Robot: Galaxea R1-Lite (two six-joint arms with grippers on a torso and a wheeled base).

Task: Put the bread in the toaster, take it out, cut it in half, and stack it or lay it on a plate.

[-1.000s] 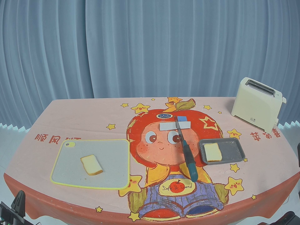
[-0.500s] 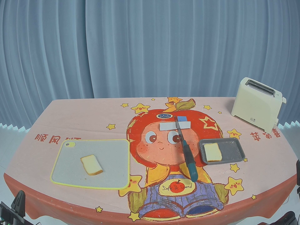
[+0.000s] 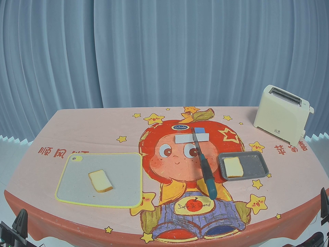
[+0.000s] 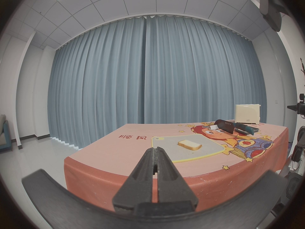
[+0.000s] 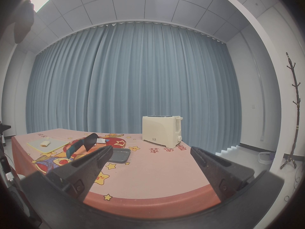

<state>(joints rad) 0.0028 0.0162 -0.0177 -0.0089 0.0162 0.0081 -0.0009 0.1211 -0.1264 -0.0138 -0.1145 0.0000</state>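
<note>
One half slice of bread (image 3: 100, 181) (image 4: 189, 144) lies on the yellow-rimmed cutting board (image 3: 120, 168) (image 4: 209, 148) at the table's left. Another half slice (image 3: 233, 167) lies in the grey tray (image 3: 255, 164) (image 5: 120, 155) right of centre. The cream toaster (image 3: 282, 114) (image 5: 162, 135) stands at the far right corner, its slots showing nothing. My left gripper (image 4: 155, 150) is shut and holds nothing, off the table's near left edge. My right gripper (image 5: 152, 149) is open with nothing between its fingers, off the near right edge, apart from the tray and toaster.
A knife with a teal handle (image 3: 205, 167) (image 5: 81, 143) (image 4: 235, 127) lies at the table's middle, its blade resting on a small white and blue block (image 3: 192, 137). The printed tablecloth (image 3: 102, 131) is bare between board and far edge.
At the right edge of the head view my right gripper has dropped lower, toward the near side. The bread, knife, tray and toaster have not moved.
</note>
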